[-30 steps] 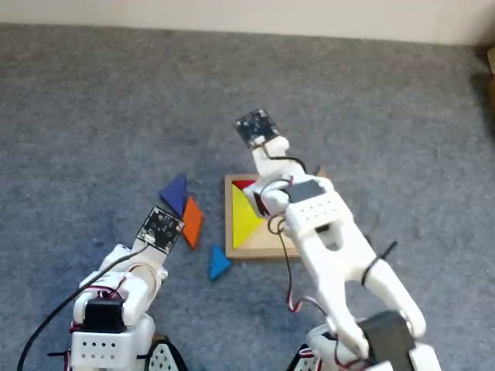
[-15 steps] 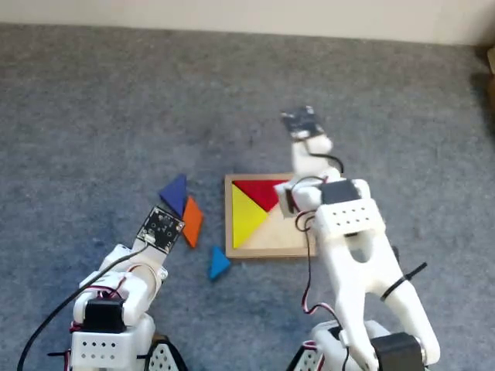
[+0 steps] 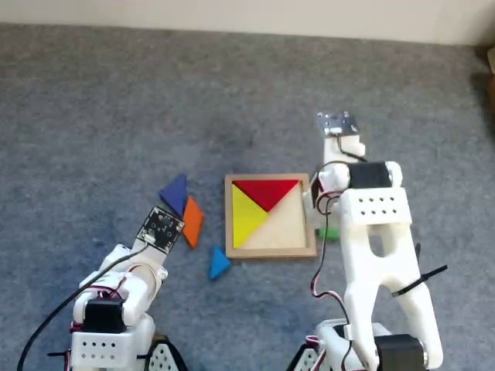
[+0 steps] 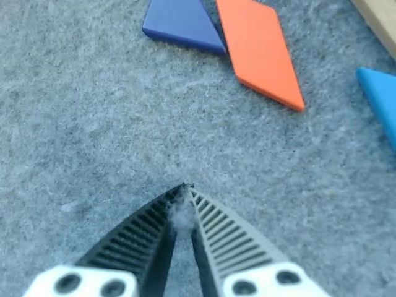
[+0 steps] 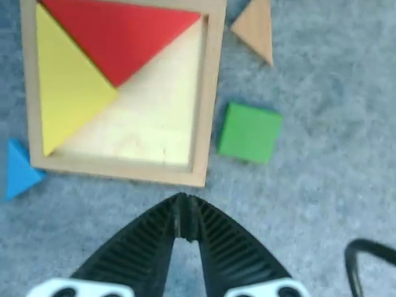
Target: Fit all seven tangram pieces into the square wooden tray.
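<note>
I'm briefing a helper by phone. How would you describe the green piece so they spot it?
Find the wooden tray on the carpet. Beside its right edge, seen from above, lies the green piece. It is the only square piece; the tan piece nearby is a triangle.

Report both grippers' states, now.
Left gripper: closed, holding nothing.
Right gripper: closed, holding nothing.

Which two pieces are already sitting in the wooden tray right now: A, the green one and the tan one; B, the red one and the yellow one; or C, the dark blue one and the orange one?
B: the red triangle and the yellow triangle lie side by side inside the rim of the tray.
</note>
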`<state>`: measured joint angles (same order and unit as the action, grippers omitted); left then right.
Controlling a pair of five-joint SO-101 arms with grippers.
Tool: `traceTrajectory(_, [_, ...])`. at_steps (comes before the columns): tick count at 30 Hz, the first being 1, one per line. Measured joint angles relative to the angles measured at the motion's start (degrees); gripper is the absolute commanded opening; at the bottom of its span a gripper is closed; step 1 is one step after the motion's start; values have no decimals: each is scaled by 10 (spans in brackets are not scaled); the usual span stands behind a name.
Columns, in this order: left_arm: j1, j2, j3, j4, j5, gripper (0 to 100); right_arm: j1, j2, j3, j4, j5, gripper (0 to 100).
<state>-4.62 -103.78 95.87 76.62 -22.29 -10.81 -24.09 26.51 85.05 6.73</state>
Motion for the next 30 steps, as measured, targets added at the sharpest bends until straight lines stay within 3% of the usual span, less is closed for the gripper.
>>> traceTrajectory(3, [0, 0, 0, 0, 0, 6, 8, 0, -1, 14, 0, 26])
traceTrajectory(9, [0, 0, 0, 0, 0, 6, 69, 0, -1, 14, -2, 224])
traceTrajectory(15, [0, 0, 0, 0, 0, 6, 79, 14, 4, -18, -2, 232])
traceTrajectory(20, [0, 0, 0, 0, 0, 6, 77, 119, 6, -62, -4, 280])
traceTrajectory(30, [0, 0, 0, 0, 0, 6, 26, 239, 6, -150, -5, 296])
